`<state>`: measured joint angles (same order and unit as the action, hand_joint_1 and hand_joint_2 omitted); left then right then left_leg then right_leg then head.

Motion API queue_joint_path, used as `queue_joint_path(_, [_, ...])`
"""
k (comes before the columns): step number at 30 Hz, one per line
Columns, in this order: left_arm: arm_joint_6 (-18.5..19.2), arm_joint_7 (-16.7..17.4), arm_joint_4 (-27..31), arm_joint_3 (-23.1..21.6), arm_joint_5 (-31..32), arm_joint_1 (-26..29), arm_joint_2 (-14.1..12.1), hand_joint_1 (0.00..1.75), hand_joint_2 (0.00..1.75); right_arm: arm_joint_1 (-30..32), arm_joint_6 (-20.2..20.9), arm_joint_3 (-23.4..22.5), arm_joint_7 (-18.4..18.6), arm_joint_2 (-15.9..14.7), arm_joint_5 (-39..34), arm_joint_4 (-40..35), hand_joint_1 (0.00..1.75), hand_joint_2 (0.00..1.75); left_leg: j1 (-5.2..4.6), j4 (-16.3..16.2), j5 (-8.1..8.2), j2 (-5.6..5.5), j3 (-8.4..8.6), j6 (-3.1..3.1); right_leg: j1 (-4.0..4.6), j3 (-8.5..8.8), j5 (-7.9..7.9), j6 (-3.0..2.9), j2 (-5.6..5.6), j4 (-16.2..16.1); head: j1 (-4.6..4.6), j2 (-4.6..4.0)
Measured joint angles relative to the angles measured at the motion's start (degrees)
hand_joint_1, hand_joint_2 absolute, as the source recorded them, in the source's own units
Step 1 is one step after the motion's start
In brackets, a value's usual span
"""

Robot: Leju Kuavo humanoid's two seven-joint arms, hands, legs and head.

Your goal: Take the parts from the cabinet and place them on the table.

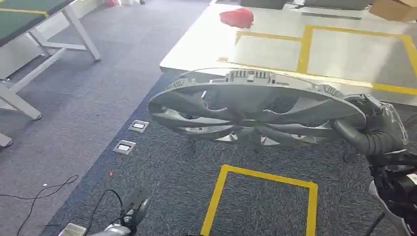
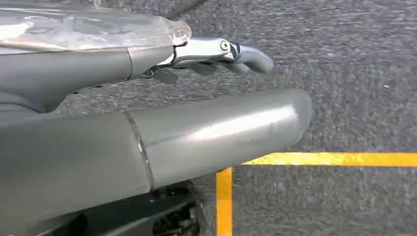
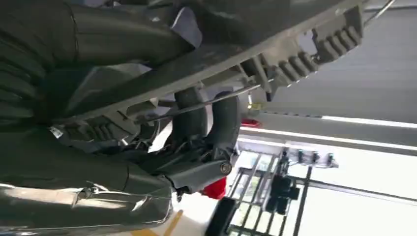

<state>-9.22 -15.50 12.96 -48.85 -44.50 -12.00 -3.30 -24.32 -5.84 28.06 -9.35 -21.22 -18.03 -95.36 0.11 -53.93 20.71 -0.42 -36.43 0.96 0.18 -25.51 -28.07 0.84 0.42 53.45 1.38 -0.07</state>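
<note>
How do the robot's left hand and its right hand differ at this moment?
The right hand grips the rim of the grey wheel cover; the left hand holds nothing. The right hand is raised near the white table, while the left hand hangs low over the grey carpet. The right hand's fingers curl around the rim; the left hand's fingers lie out nearly straight. Both have dark grey fingers.

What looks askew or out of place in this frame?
Little stands out. The right hand grips the grey wheel cover by one edge, so it hangs slightly tilted over the carpet. A red object lies on the white table.
</note>
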Motion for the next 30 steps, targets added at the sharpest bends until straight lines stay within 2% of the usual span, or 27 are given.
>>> queue_joint_path(2, [0.0, -0.1, 0.0, 0.0, -0.1, 0.0, 0.1, 0.0, 0.0, 0.0, 0.0, -0.1, 0.0, 0.0, 0.0, 0.0, 1.75, 1.75, 0.33, 0.2, -0.01, -0.11, 1.23, 0.69, -0.05, -0.02, -0.73, 0.39, -0.12, 0.4, 0.0, 0.0])
queue_joint_path(3, [0.0, -0.1, 0.0, 0.0, -0.1, 0.0, 0.1, 0.0, 0.0, -0.1, 0.0, -0.1, 0.0, 0.0, 0.0, 0.0, 1.75, 1.75, 0.3, 0.4, 0.33, -0.08, 1.83, 1.06, -0.15, -1.23, -0.94, 0.52, -0.19, 3.2, -0.13, 0.0])
queue_joint_path(4, [0.0, -0.1, 0.0, 0.0, -0.1, -0.1, 0.0, 0.0, 0.0, -0.2, 0.0, -0.1, 0.0, 0.0, 0.0, 0.0, 1.75, 1.75, 0.29, 0.4, 0.65, -0.08, 2.22, 1.36, -0.22, -3.63, -1.85, 0.85, -0.2, 7.8, -0.33, 0.0])
queue_joint_path(5, [0.0, -0.1, 0.0, 0.0, -0.1, -0.1, 0.0, 0.0, 0.0, -0.2, 0.0, -0.1, -0.1, 0.0, 0.0, 0.0, 1.75, 1.75, 0.28, 0.4, 1.02, -0.08, 2.51, 1.41, -0.32, -6.53, -3.41, 1.09, -0.21, 12.7, -0.33, 0.0])
queue_joint_path(6, [0.0, -0.1, 0.0, 0.0, -0.1, -0.1, 0.0, 0.0, 0.0, -0.1, 0.0, 0.0, -0.1, 0.0, 0.0, 0.0, 1.75, 1.75, 0.27, 0.4, 1.46, -0.09, 2.88, 1.42, -0.41, -9.4, -5.65, 1.26, -0.21, 17.0, -0.28, 0.0])
queue_joint_path(7, [0.0, -0.1, 0.0, 0.0, -0.1, 0.0, 0.0, 0.0, 0.0, 0.0, 0.0, 0.0, -0.1, 0.0, 0.0, 0.0, 1.75, 1.75, 0.27, 0.4, 1.91, -0.14, 3.38, 1.43, -0.48, -11.5, -7.35, 1.53, -0.21, 19.5, -0.35, 0.0])
queue_joint_path(8, [0.0, -0.1, 0.0, 0.0, -0.1, 0.1, 0.0, 0.0, 0.0, 0.0, 0.0, 0.0, -0.1, 0.0, 0.0, 0.1, 1.75, 1.75, 0.27, 0.3, 2.4, -0.24, 3.99, 1.36, -0.58, -12.39, -7.7, 1.68, -0.21, 19.5, -0.37, 0.0])
queue_joint_path(9, [0.0, -0.1, 0.0, 0.0, -0.1, 0.2, 0.0, 0.0, 0.0, 0.1, 0.0, 0.1, 0.0, 0.0, 0.0, 0.1, 1.75, 1.75, 0.27, 0.3, 2.9, -0.38, 4.73, 1.29, -0.68, -12.22, -6.38, 1.65, -0.23, 17.2, -0.37, 0.0])
queue_joint_path(10, [0.0, -0.1, 0.0, 0.0, -0.1, 0.2, 0.1, 0.0, 0.0, 0.1, 0.0, 0.0, 0.0, 0.0, 0.0, 0.1, 1.75, 1.75, 0.28, 0.3, 3.49, -0.46, 5.62, 1.19, -0.72, -11.06, -3.38, 1.44, -0.23, 12.8, -0.46, 0.0])
queue_joint_path(12, [0.0, -0.1, 0.0, 0.0, -0.1, 0.3, 0.1, 0.0, 0.0, 0.0, 0.0, -0.1, 0.0, 0.0, 0.0, 0.1, 1.75, 1.75, 0.27, 0.5, 4.64, -0.53, 6.82, 0.76, -0.68, -8.2, 5.62, 0.89, -0.32, 2.2, -0.59, 0.0])
queue_joint_path(13, [0.0, -0.1, 0.0, 0.0, 0.0, 0.0, 0.2, 0.0, 0.0, 0.0, 0.0, 0.0, -0.1, 0.0, 0.0, 0.2, 1.75, 1.75, 0.0, -0.2, 5.02, -0.55, 7.17, 0.4, -0.36, -8.46, 5.36, 0.42, -0.46, 0.5, -0.48, 0.0])
queue_joint_path(14, [0.0, -0.1, 0.0, 0.0, 0.0, -0.1, 0.1, 0.0, 0.0, 0.0, 0.1, 0.0, 0.0, 0.0, 0.0, 0.2, 1.75, 1.75, 0.04, 0.5, 5.0, -0.65, 6.77, 0.16, -0.15, -8.23, 4.52, 0.23, -0.61, 0.5, -0.74, 0.0])
queue_joint_path(15, [0.0, -0.1, 0.0, 0.0, 0.1, 0.0, 0.1, 0.0, 0.0, 0.0, 0.0, -0.1, -0.1, 0.0, 0.0, 0.0, 1.75, 1.75, 0.04, 0.5, 4.93, -0.59, 7.09, -0.21, -0.13, -7.7, 5.6, -0.21, -0.45, 0.3, -0.48, 0.0])
queue_joint_path(17, [0.0, -0.1, 0.0, 0.0, 0.2, -0.1, 0.0, 0.0, 0.0, 0.0, 0.0, -0.3, -0.1, 0.0, 0.0, -0.1, 1.75, 1.75, -0.1, -0.1, 5.19, -0.53, 7.59, -0.64, -0.46, -6.65, 5.51, -0.74, -0.33, -0.2, -0.31, 0.0])
queue_joint_path(18, [0.0, -0.2, 0.0, 0.0, 0.4, -0.1, 0.1, 0.0, 0.0, 0.0, -0.1, -0.5, -0.1, -0.1, 0.0, -0.1, 1.75, 1.75, 0.1, -2.6, 5.33, -0.18, 6.26, -0.96, -0.63, -5.84, 5.38, -0.95, -0.35, -0.5, -0.39, 0.0])
queue_joint_path(19, [0.1, -0.1, 0.0, 0.0, 0.6, -0.2, 0.1, 0.0, 0.0, -0.1, -0.1, -0.7, 0.0, -0.2, 0.0, -0.1, 1.75, 1.75, 0.11, -6.6, 6.04, -0.06, 3.91, -1.19, -0.65, -5.57, 5.11, -1.34, -0.43, -0.6, -0.31, 0.0])
queue_joint_path(21, [0.1, 0.0, 0.0, 0.0, 0.9, -0.3, 0.2, 0.0, 0.0, 0.0, -0.4, -0.7, 0.0, -0.2, 0.0, -0.1, 1.75, 1.75, 0.27, -15.8, 9.59, -0.04, -2.23, -1.54, -0.64, -5.04, 4.43, -1.59, -0.39, -0.6, -0.07, 0.0])
queue_joint_path(22, [0.1, 0.0, 0.0, 0.0, 1.0, -0.3, 0.2, 0.0, 0.0, 0.1, -0.5, -0.9, 0.0, -0.2, 0.0, -0.1, 1.75, 1.75, 0.26, -19.0, 11.41, -0.04, -4.8, -1.69, -0.64, -4.59, 3.99, -1.59, -0.29, -0.6, 0.02, 0.0])
queue_joint_path(23, [0.2, 0.1, 0.0, 0.0, 1.1, -0.3, 0.2, 0.0, 0.0, 0.2, -0.6, -0.9, 0.2, -0.2, 0.0, -0.1, 1.75, 1.75, 0.26, -19.8, 11.8, -0.04, -6.21, -1.71, -0.64, -4.04, 3.5, -1.57, -0.19, -0.6, 0.13, 0.0])
queue_joint_path(24, [0.2, 0.1, 0.0, 0.0, 1.1, -0.3, 0.2, 0.0, 0.0, 0.3, -0.6, -0.9, 0.2, -0.2, 0.0, -0.1, 1.75, 1.75, 0.26, -17.9, 10.53, -0.03, -6.22, -1.54, -0.62, -3.33, 2.98, -1.51, -0.1, -0.6, 0.18, 0.0])
queue_joint_path(25, [0.2, 0.1, 0.0, 0.0, 1.1, -0.3, 0.1, 0.0, 0.0, 0.4, -0.6, -0.9, 0.3, -0.2, 0.0, -0.1, 1.75, 1.75, 0.25, -14.4, 8.22, -0.03, -5.28, -1.44, -0.6, -2.66, 2.46, -1.46, -0.06, -0.6, 0.17, 0.0])
queue_joint_path(27, [0.2, 0.1, 0.0, 0.0, 1.1, -0.3, 0.1, 0.0, 0.0, 0.4, -0.7, -1.0, 0.2, -0.2, 0.0, -0.2, 1.75, 1.75, 0.04, -3.6, 0.66, -0.01, -1.62, -0.66, -0.56, -1.21, 1.2, -1.15, -0.03, -0.7, 0.35, 0.0])
queue_joint_path(28, [0.2, 0.1, 0.0, 0.0, 1.1, -0.3, 0.0, 0.0, 0.0, 0.3, -0.7, -1.0, 0.2, -0.2, 0.0, -0.1, 1.75, 1.75, -0.23, 0.1, -1.38, 0.01, -1.02, -0.36, -0.29, -0.82, 0.6, -0.84, 0.02, -0.5, 0.35, 0.0])
queue_joint_path(29, [0.2, 0.1, 0.0, 0.0, 1.2, -0.4, -0.1, 0.0, 0.0, 0.4, -0.7, -1.0, 0.2, -0.2, 0.0, -0.1, 1.75, 1.75, -0.28, 0.3, -0.42, -0.08, -0.93, -0.23, -0.13, -0.7, -0.02, -0.55, 0.3, -0.5, 0.31, 0.0])
queue_joint_path(30, [0.2, 0.1, 0.0, 0.0, 1.2, -0.3, 0.0, 0.0, 0.0, 0.4, -0.7, -1.0, 0.3, -0.2, 0.0, -0.2, 1.75, 1.75, -0.41, 0.5, -0.63, -0.18, -0.55, -0.05, -0.06, -0.68, -0.69, -0.26, 0.28, -0.8, 0.11, 0.0])
